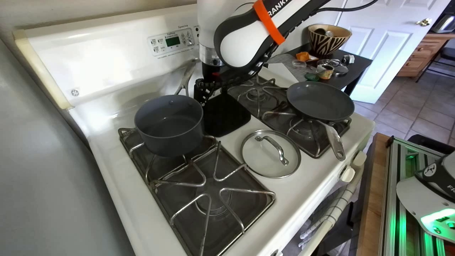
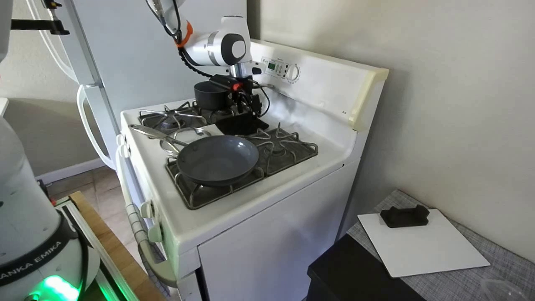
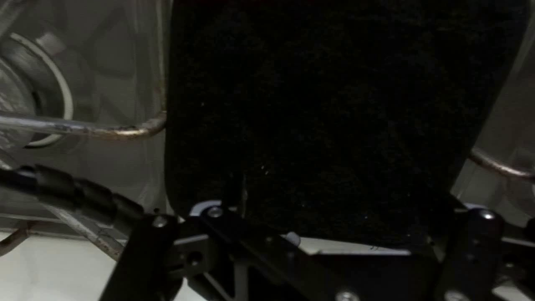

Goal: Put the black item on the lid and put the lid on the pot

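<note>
Black pad [image 1: 228,116] shows mid-frame in an exterior view, right of the pot [image 1: 170,142] and up-left of the lid [image 1: 265,158]; gripper [image 3: 340,205] fingers spread apart near the pad's edge, so we'd best pinch that edge squarely, then lift level.

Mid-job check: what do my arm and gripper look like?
The arm is white and rounded with black sections, an orange band and cropped FRANKA lettering in white; its base glows green. The gripper is black, with linked bars and silvery screws. A black spiral-wrapped cable shows beside it in the wrist view.
</note>
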Robot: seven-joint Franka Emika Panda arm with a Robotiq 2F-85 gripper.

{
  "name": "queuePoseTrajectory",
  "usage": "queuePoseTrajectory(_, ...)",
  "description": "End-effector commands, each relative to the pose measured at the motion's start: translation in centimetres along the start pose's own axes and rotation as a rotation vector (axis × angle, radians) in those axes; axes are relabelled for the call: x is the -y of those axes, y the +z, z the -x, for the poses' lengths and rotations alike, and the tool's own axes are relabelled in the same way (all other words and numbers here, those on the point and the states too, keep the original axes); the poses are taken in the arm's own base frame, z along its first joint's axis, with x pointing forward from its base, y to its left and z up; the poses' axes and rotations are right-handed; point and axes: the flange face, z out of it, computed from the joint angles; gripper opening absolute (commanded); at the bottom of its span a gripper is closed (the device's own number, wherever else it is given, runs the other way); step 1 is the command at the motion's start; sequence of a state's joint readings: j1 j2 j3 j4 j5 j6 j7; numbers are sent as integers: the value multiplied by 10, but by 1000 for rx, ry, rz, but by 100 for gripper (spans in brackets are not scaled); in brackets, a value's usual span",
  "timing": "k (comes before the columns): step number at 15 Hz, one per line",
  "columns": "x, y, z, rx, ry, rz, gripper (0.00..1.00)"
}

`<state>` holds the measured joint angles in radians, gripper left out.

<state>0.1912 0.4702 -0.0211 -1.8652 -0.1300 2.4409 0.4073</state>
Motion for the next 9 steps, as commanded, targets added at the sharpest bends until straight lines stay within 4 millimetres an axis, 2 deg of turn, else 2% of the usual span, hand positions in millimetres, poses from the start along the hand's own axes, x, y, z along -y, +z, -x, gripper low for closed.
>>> queuePoseTrajectory(1,13,12,-8,-29,-12,-30,100)
queuePoseTrajectory(9,22,30,-8,-26,-25,-30,100)
